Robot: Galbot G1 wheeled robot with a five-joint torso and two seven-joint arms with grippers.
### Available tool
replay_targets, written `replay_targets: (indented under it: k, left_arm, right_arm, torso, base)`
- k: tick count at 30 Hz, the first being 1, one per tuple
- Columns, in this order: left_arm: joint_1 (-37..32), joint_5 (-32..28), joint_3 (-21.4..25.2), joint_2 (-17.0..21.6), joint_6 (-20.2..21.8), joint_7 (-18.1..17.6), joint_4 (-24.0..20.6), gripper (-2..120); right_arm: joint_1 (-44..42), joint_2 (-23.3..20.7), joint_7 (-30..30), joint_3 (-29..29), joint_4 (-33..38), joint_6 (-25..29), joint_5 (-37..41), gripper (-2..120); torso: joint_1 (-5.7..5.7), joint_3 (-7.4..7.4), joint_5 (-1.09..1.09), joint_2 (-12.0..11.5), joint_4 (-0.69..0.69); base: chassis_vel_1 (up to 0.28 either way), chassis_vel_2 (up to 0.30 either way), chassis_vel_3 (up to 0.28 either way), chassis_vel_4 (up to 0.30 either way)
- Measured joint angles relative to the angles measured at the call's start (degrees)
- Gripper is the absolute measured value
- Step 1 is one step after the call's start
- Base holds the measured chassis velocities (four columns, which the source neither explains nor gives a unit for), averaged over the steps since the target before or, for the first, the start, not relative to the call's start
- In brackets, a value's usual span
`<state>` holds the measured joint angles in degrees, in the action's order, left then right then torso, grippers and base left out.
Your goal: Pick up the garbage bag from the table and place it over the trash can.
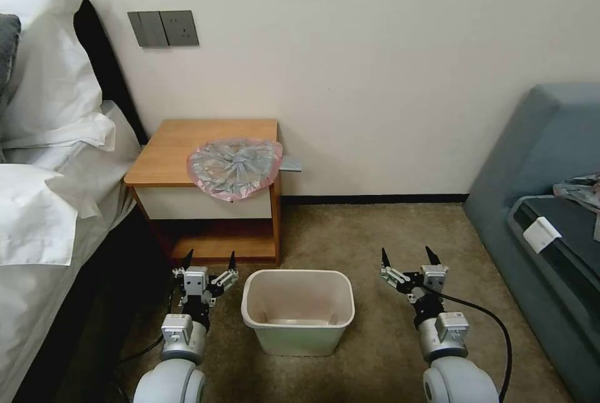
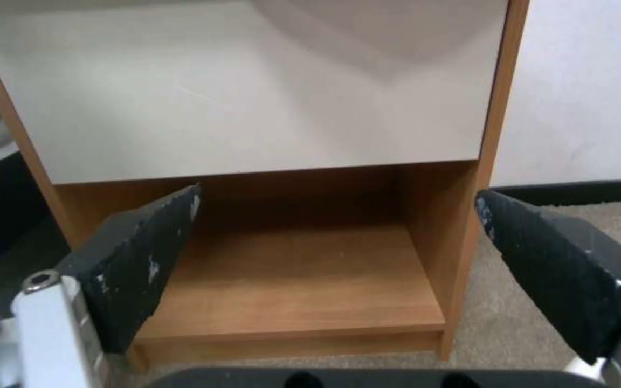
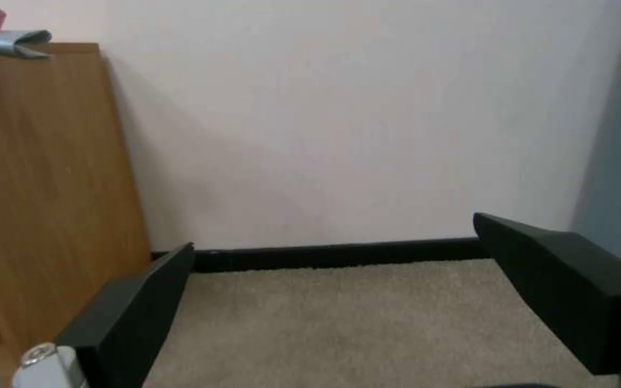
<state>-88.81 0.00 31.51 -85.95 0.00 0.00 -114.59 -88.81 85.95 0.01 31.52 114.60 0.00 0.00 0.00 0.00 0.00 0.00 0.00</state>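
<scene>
Pink-rimmed garbage bag (image 1: 235, 167) flat on counter (image 1: 169, 156), above and beyond left gripper (image 1: 209, 259), nearer; both jaws spread, empty.

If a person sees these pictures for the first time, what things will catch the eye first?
First the garbage bag, flat and pink-rimmed on the table, its edge hanging over the front. Then the trash can on the carpet, unlined, between the left hand and right hand, both open and low.
</scene>
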Motion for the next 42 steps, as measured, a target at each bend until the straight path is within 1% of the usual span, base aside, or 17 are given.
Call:
replay_targets:
  k: [37, 38, 39, 40, 41, 42]
  left_arm:
    - [-0.12, -0.02, 0.01, 0.00, -0.05, 0.00, -0.04, 100]
    - [-0.63, -0.11, 0.07, -0.01, -0.22, -0.08, -0.51, 100]
    - [-0.63, -0.11, 0.07, -0.01, -0.22, -0.08, -0.51, 100]
    - [-2.58, -0.51, 0.36, -0.09, -1.09, -0.62, -2.63, 100]
    - [-2.58, -0.51, 0.36, -0.09, -1.09, -0.62, -2.63, 100]
    - [-4.26, -0.85, 0.64, -0.15, -1.82, -1.13, -4.36, 100]
  right_arm:
    - [-0.14, 0.01, -0.02, 0.01, 0.12, 0.00, 0.05, 100]
    - [-1.17, 0.15, -0.26, 0.23, 1.66, 0.00, 0.77, 100]
    - [-1.17, 0.15, -0.26, 0.23, 1.66, 0.00, 0.77, 100]
    - [-3.11, 0.45, -0.83, 0.68, 4.54, 0.06, 2.17, 100]
    - [-3.11, 0.45, -0.83, 0.68, 4.54, 0.06, 2.17, 100]
    - [-4.40, 0.65, -1.22, 0.95, 6.44, 0.11, 3.12, 100]
  torso:
    - [0.00, 0.00, 0.01, 0.00, 0.00]
    - [0.00, 0.00, 0.00, 0.00, 0.01]
    - [0.00, 0.00, 0.00, 0.00, 0.01]
    - [0.00, 0.00, -0.02, 0.00, -0.01]
    - [0.00, 0.00, -0.02, 0.00, -0.01]
    - [0.00, 0.00, 0.00, 0.00, 0.00]
  base:
    - [0.000, 0.000, 0.000, 0.000]
    - [0.000, 0.000, 0.000, 0.000]
    - [0.000, 0.000, 0.000, 0.000]
    - [0.000, 0.000, 0.000, 0.000]
    - [0.000, 0.000, 0.000, 0.000]
    - [0.000, 0.000, 0.000, 0.000]
